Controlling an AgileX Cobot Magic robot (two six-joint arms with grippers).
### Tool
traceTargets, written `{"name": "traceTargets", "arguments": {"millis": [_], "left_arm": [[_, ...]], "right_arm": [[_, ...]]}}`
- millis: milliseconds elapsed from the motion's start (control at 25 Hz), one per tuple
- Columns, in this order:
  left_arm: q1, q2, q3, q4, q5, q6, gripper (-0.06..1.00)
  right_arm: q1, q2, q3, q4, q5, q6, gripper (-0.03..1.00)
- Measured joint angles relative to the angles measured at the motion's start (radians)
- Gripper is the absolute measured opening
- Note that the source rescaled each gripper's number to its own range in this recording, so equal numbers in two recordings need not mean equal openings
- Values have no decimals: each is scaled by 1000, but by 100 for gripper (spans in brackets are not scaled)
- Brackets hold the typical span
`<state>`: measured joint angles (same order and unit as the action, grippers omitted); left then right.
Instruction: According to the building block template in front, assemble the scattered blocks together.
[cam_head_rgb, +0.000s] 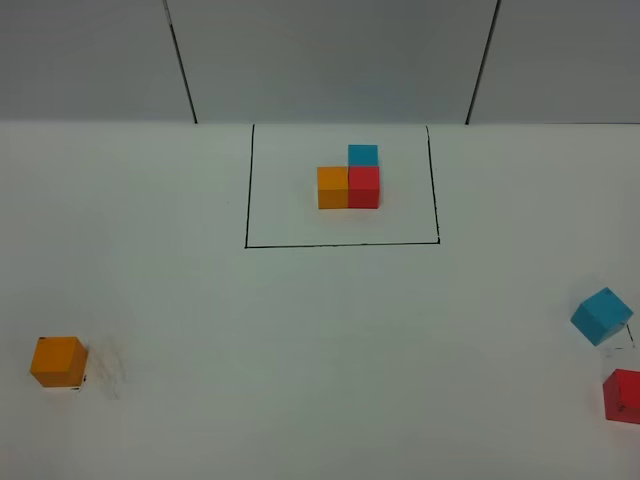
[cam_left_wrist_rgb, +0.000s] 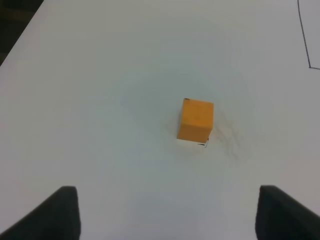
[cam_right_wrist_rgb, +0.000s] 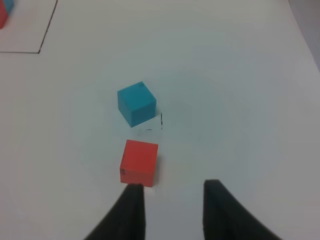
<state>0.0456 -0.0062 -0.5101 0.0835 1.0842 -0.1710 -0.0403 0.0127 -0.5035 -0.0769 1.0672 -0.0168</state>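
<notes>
Looking down from high cam: template (cam_head_rgb: 350, 182) sits inside black frame (cam_head_rgb: 340, 244), far-centre of bench (cam_head_rgb: 300, 350). Orange cube (cam_head_rgb: 58, 361) is at front left. Cyan cube (cam_head_rgb: 602, 315) and red cube (cam_head_rgb: 624, 395) are at right edge, near each other but apart, red partly cut off.
L wrist: L gripper (cam_left_wrist_rgb: 167, 192) spread wide, empty; orange cube ahead, untouched.
R wrist: R gripper (cam_right_wrist_rgb: 173, 186) parted, empty; red cube just by one finger, contact unclear; cyan beyond.
</notes>
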Motion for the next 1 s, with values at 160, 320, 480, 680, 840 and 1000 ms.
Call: {"name": "traceTargets", "arguments": {"millis": [160, 320, 480, 680, 840, 1000], "left_arm": [[0, 0, 0, 0, 0, 0, 58], [0, 0, 0, 0, 0, 0, 58], [0, 0, 0, 0, 0, 0, 58], [0, 0, 0, 0, 0, 0, 58], [0, 0, 0, 0, 0, 0, 58], [0, 0, 0, 0, 0, 0, 58]], "right_arm": [[0, 0, 0, 0, 0, 0, 9], [0, 0, 0, 0, 0, 0, 9], [0, 0, 0, 0, 0, 0, 9], [0, 0, 0, 0, 0, 0, 9], [0, 0, 0, 0, 0, 0, 10], [0, 0, 0, 0, 0, 0, 10]]}}
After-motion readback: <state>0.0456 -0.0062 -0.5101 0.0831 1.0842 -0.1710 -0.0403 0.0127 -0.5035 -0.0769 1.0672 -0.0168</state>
